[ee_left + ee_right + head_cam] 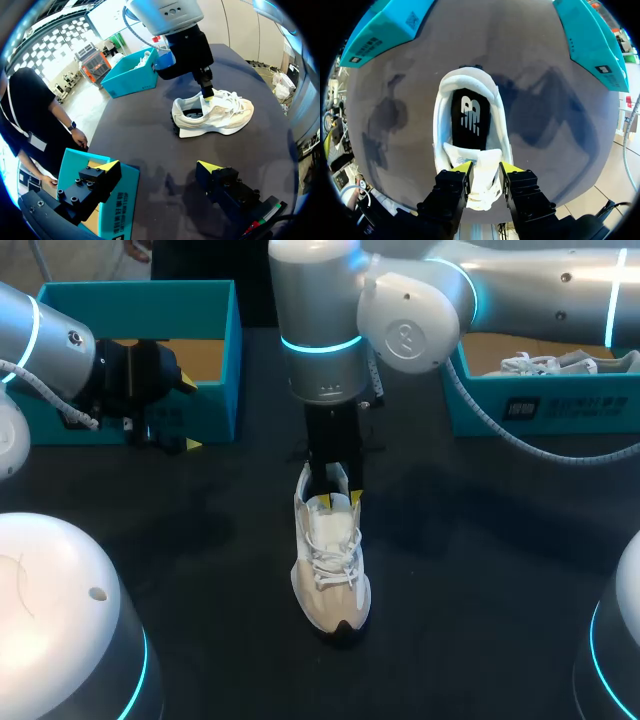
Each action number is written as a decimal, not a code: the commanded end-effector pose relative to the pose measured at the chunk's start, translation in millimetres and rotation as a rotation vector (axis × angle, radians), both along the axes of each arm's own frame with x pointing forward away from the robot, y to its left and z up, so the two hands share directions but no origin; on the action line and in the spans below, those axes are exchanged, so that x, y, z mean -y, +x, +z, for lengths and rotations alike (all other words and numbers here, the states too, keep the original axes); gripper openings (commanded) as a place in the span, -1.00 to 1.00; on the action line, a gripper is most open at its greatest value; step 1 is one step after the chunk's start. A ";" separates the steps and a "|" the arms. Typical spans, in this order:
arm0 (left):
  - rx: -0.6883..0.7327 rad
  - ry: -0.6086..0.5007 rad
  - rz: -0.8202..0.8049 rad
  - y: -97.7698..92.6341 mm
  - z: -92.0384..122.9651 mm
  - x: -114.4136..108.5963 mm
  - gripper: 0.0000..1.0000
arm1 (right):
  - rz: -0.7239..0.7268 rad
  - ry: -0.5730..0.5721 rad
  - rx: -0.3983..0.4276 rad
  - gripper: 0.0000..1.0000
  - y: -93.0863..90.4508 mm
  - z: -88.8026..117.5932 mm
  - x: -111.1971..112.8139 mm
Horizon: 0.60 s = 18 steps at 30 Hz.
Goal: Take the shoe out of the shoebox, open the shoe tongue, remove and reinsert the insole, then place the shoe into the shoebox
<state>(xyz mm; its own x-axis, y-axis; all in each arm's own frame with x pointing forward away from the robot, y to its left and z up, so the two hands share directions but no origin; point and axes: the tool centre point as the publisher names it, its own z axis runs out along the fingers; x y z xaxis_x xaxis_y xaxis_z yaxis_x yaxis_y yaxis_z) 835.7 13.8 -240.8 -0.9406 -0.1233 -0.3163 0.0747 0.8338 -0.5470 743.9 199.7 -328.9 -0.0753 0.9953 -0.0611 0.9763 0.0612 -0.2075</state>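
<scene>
Right pincer (486,169) points down, nipping the shoe tongue (479,159); left pincer (157,166) gapes wide.

Shoes: 2. White shoe (330,560) under my R gripper (340,498), tongue pinched btwn its fingers. 2nd shoe (560,363) lies off to that gripper's side, in a box.
Teal boxes: 2. L shoebox (215,350) right by my L gripper (191,414); R shoebox (560,412) w/ the 2nd shoe.
1 black insole (470,117), inside white shoe.
Grippers: 2.

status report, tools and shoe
Left tool open by box. Right tool shut on tongue. Shoe on table, insole in. Nothing in the way.
</scene>
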 end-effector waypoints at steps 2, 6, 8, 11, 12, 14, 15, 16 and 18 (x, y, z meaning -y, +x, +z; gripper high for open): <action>0.000 0.004 0.001 -0.4 0.0 0.2 1.00 | 0.090 0.000 0.058 -0.28 -2.9 17.9 3.7; 0.000 0.004 0.001 -0.4 0.0 0.2 1.00 | 0.270 -0.011 0.080 -0.23 1.0 30.1 5.9; 0.000 0.004 0.001 -0.4 0.0 0.2 1.00 | 0.372 -0.016 0.089 -0.25 4.5 36.0 4.3; 0.000 0.004 0.001 -0.4 0.0 0.2 1.00 | 0.524 -0.030 0.104 -0.23 10.3 42.4 2.1; 0.000 0.004 0.001 -0.4 0.0 0.2 1.00 | 0.576 -0.027 0.104 -0.25 12.2 43.9 1.4; 0.000 0.004 0.001 -0.4 0.0 0.2 1.00 | 0.681 -0.027 0.110 -0.24 15.6 46.9 -0.2; 0.000 0.004 0.001 -0.4 0.0 0.2 1.00 | 0.737 -0.013 0.118 -0.21 16.9 48.8 -1.2; 0.000 0.004 0.001 -0.4 0.0 0.2 1.00 | 0.798 0.004 0.120 -0.20 17.6 51.0 -2.2; 0.000 0.004 0.001 -0.4 0.0 0.2 1.00 | 0.900 0.034 0.109 -0.07 19.1 51.4 -2.7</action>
<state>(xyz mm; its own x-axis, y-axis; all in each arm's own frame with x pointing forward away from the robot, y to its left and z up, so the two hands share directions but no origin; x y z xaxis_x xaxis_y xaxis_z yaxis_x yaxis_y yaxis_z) 835.7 13.8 -240.8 -0.9406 -0.1233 -0.3163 0.0746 0.8339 -0.5469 762.0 198.2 -279.4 -0.5848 0.8046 -0.1030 0.8107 0.5751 -0.1096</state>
